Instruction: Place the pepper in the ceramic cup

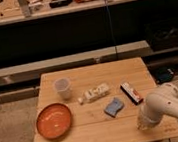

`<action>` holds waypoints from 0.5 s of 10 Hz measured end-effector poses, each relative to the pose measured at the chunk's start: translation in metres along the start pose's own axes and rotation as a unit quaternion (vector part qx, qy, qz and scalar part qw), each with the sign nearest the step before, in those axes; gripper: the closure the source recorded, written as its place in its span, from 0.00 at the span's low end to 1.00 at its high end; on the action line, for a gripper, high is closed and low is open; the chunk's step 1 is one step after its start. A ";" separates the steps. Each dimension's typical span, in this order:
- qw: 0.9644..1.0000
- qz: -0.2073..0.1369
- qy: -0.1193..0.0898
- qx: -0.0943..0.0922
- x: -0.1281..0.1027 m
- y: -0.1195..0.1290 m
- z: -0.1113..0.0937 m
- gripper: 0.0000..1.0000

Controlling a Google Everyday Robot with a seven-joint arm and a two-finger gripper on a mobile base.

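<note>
Camera view: gripper (141, 124) clenched, pointing down at the table's (92, 135) front right edge. Pepper not visible; cannot tell if grasped. Ceramic cup (62, 88) upright, well left of and beyond the claw. Blue sponge (114, 107) near its left. White packet (95, 93) print unreadable.

My gripper (143, 125) is down low at the front right, with its fingers closed. I cannot make out the pepper. The ceramic cup (62, 88) is small and white. It stands upright with its mouth up, well apart from my gripper, off to its left and further back.
</note>
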 end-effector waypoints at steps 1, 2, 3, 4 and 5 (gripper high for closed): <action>1.000 -0.002 0.002 0.002 -0.002 -0.003 -0.005 0.97; 1.000 -0.003 0.004 0.003 -0.003 -0.005 -0.010 0.97; 1.000 -0.006 0.006 0.006 -0.006 -0.008 -0.018 0.97; 1.000 -0.009 0.007 0.009 -0.009 -0.012 -0.023 0.97; 1.000 -0.012 0.008 0.011 -0.011 -0.014 -0.026 0.97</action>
